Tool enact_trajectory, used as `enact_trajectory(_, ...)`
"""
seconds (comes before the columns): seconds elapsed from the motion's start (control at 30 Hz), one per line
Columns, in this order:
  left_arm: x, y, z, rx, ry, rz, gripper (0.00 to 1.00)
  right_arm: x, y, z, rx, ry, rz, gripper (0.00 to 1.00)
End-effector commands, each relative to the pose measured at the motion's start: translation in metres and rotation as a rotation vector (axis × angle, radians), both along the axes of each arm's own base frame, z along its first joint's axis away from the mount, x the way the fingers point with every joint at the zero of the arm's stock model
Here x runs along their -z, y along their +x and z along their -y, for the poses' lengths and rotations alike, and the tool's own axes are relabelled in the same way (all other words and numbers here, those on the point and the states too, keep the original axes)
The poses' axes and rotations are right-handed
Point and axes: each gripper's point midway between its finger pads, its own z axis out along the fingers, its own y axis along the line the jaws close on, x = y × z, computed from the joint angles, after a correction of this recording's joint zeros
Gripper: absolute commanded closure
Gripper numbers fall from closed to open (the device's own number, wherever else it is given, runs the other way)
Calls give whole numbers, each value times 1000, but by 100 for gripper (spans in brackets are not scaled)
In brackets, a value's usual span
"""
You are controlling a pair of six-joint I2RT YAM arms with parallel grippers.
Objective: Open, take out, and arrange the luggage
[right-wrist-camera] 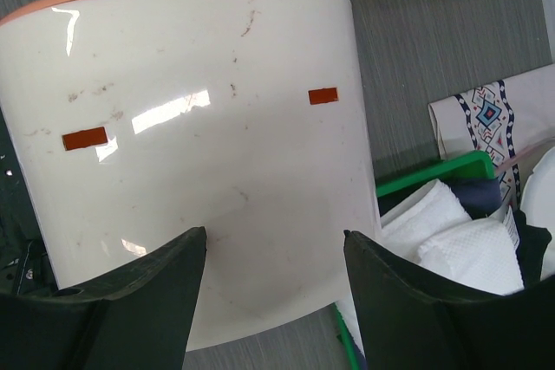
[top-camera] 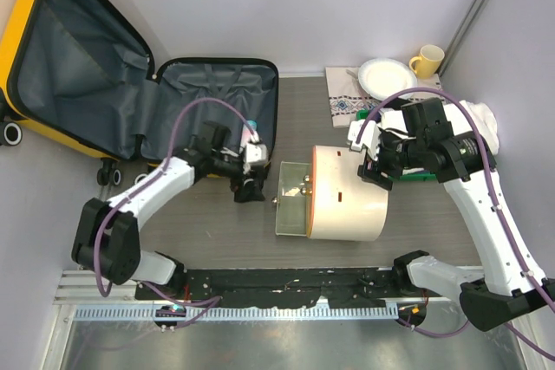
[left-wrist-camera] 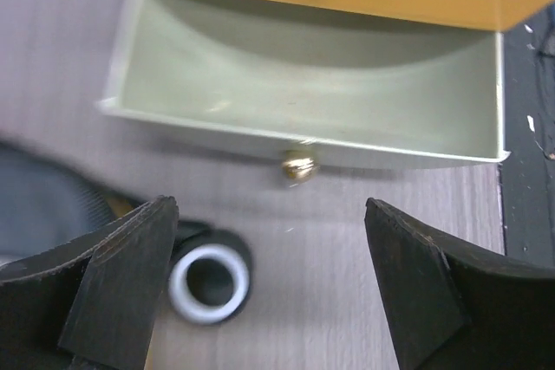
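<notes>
Luggage (top-camera: 87, 58) sits well left of the cream cylinder (top-camera: 355, 205), at the far-left corner of the table (top-camera: 295, 127). It's fully open, yellow shell down, both halves showing dark grey lining. The left half leans up against the wall; the right half lies flat, nearer the cylinder. I can see a small white item with a teal cap inside the right half from here.

Left gripper (top-camera: 251, 184) is just left of the cylinder's drawer (top-camera: 290, 205), at the near edge of the luggage's right half. In the left wrist view its jaws stand wide, with only bare table between them and nothing held. One black-and-white luggage wheel (left-wrist-camera: 208, 283) sits just beside one finger (left-wrist-camera: 121, 283). Ahead of the gripper, apart from it, is the pale green drawer, pulled out from the cylinder's orange end (top-camera: 314, 192), its brass knob (left-wrist-camera: 299, 165) facing me.

The cylinder lies on its side, orange end toward the luggage.

Right gripper (top-camera: 375, 171) is at the cylinder's far-right edge. In the right wrist view its fingers (right-wrist-camera: 139, 301) are spread and grip nothing, and the cylinder's cream side fills the view beyond them, with two small orange tabs (right-wrist-camera: 323, 95) on it.

Just right of the cylinder, under the right arm, is a green tray (right-wrist-camera: 434, 171) holding white cloths (right-wrist-camera: 468, 249). Beyond the cylinder on the far-right side are a patterned cloth (top-camera: 347, 106), a white plate (top-camera: 386, 75) and a yellow mug (top-camera: 427, 60).
</notes>
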Motion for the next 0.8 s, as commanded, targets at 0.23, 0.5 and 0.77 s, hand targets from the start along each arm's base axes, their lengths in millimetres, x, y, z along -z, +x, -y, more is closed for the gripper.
enact_trajectory(0.23, -101, 172, -85, -888, -147, -235, 0, 41, -31, 29, 50, -171, -230, 29)
enact_trajectory(0.5, -24, 236, -102, -1328, 63, -452, 0, 42, -23, 26, 65, -165, -231, 30)
enact_trajectory(0.77, 35, 240, -78, -1313, 121, -535, 28, 44, -23, 26, 83, -160, -243, 30)
